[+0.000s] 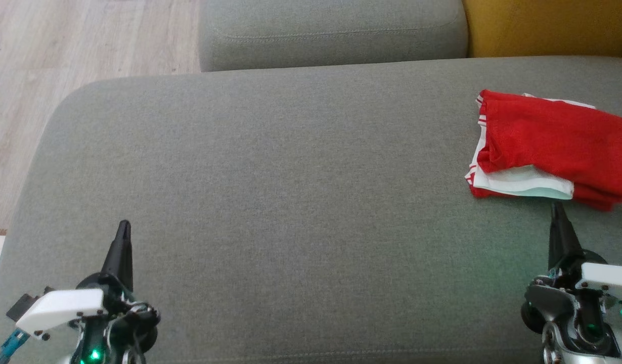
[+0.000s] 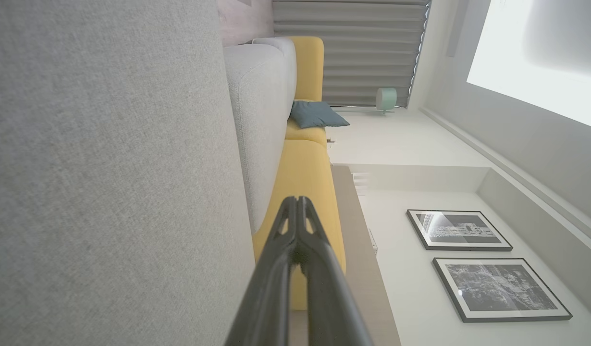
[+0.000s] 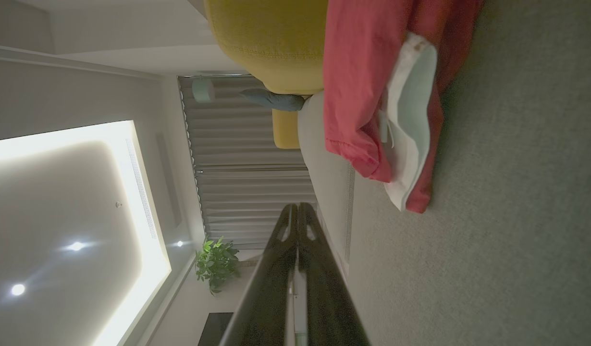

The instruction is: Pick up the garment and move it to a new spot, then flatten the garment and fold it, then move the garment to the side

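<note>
1. Grey seat (image 1: pixel 291 202) is spread across the head view. Wood floor (image 1: pixel 63 50) is seen at the far left, and one grey cushion (image 1: pixel 331 30) lies behind the seat.
2. Two grippers are counted. The left gripper (image 1: pixel 124 226) is seen at the near left, its fingers pressed fully together with nothing gripped, well apart from the garment.
3. In the left wrist view, one blue pillow (image 2: pixel 317 114) is seen on a yellow sofa (image 2: pixel 305 173), and two framed pictures (image 2: pixel 459 230) are hung on the wall.
4. One garment (image 1: pixel 553 141) is counted: red with white trim, folded, laid on the seat's far right, partly cut off by the frame edge.
5. One yellow cushion (image 1: pixel 543 25) is seen behind the garment.
6. The right gripper (image 1: pixel 557 206) is seen at the near right, closed tight and holding nothing. Its tip is just short of the garment's near edge, and contact cannot be told.
7. One plant (image 3: pixel 216 262) is seen in the right wrist view.
</note>
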Robot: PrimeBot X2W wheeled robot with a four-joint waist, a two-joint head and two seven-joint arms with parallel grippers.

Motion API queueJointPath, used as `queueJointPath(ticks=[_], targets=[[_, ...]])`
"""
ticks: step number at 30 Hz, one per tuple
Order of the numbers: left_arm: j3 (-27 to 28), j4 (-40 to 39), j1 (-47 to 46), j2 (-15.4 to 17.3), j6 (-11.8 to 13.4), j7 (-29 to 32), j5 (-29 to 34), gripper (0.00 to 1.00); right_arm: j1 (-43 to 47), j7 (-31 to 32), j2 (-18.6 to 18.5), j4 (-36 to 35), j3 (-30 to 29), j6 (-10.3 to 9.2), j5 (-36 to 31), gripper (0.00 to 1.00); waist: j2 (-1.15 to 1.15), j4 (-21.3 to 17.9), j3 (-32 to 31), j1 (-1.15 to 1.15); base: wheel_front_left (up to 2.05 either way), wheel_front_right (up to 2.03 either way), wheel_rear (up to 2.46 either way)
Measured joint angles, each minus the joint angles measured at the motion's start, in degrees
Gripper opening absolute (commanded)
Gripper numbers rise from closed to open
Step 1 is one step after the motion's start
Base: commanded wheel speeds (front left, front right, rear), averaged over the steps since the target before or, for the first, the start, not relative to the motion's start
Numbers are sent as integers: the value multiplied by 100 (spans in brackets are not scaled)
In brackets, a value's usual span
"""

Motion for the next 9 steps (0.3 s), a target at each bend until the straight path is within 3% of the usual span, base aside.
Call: queueJointPath(ticks=[9], targets=[[10, 1, 0, -3, 0, 5, 1, 0, 0, 14, 0, 0, -2, 0, 0, 0, 0, 0, 0, 0, 0, 0, 0]])
